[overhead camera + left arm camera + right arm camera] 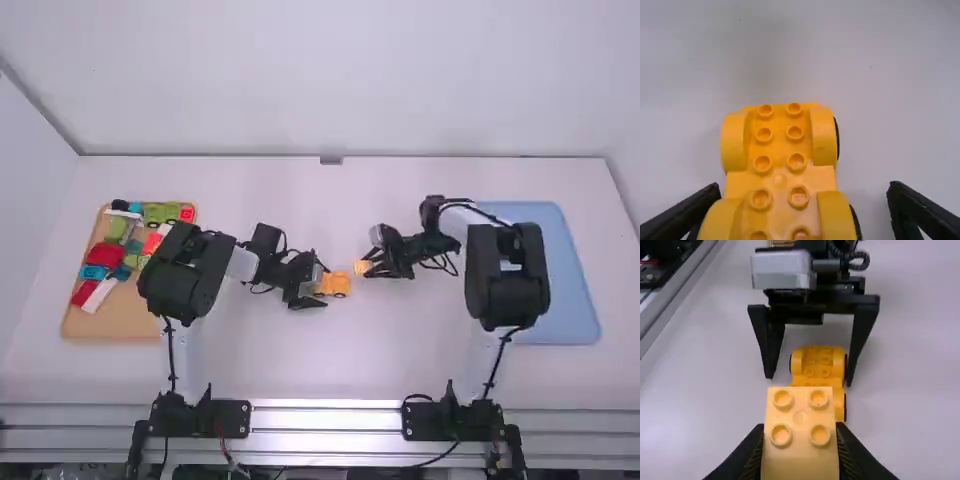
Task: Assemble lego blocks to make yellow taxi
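Yellow and wheeled, the taxi base (780, 180) sits on the tabletop (300, 370) between the left end effector's (809, 381) parted fingers, likely for steadying, while the right end effector (800, 426) clamps a studded block (800, 455) to its right, presumably for stacking.

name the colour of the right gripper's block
The block is orange-yellow, clearest in the right wrist view.
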